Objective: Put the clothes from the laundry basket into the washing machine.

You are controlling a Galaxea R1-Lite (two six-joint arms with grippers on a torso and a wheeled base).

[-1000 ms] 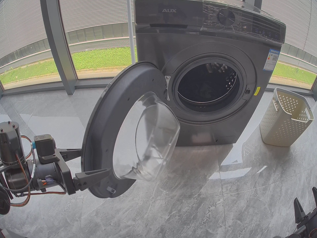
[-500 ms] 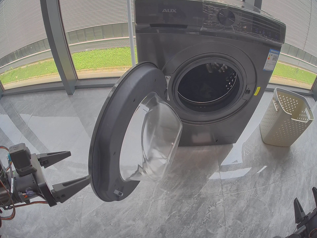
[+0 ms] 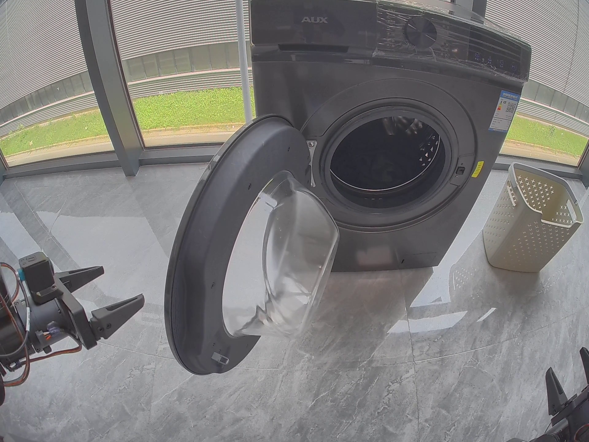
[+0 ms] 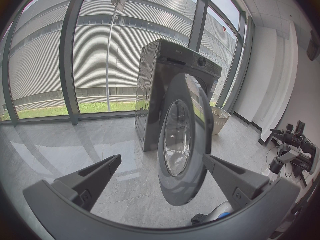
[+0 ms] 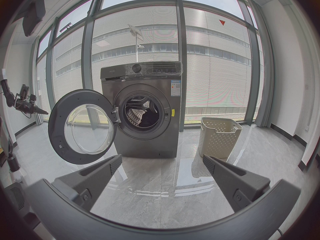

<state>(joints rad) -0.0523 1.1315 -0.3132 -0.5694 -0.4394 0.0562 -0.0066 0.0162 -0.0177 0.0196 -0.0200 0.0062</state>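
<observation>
— Grey door (image 3: 208, 247) of the washing machine (image 3: 288, 87) hangs wide open, and our left gripper (image 3: 121, 285) has let go of its rim.

— Yes. We have drawn it back from the door's edge. It sits low on our left of the machine, apart from the door, with its fingers (image 3: 119, 309) spread and nothing between them.

— So we judge the opening step finished. The drum (image 3: 386, 161) faces us with nothing across its mouth.

— And the laundry basket (image 3: 509, 228)?

— It stands upright on the floor (image 3: 368, 369), near the machine's right flank. We cannot tell what lies at its bottom. In the right wrist view a dark and pale bundle (image 5: 143, 115) seems to sit inside the drum.

— How are our arms posed?

— The left wrist is roughly level and its fingers point towards the door. Our right gripper (image 5: 161, 159) hangs low, well in front of the machine on our right. It aims at the machine and basket with its fingers (image 5: 96, 174) spread and empty.
</observation>
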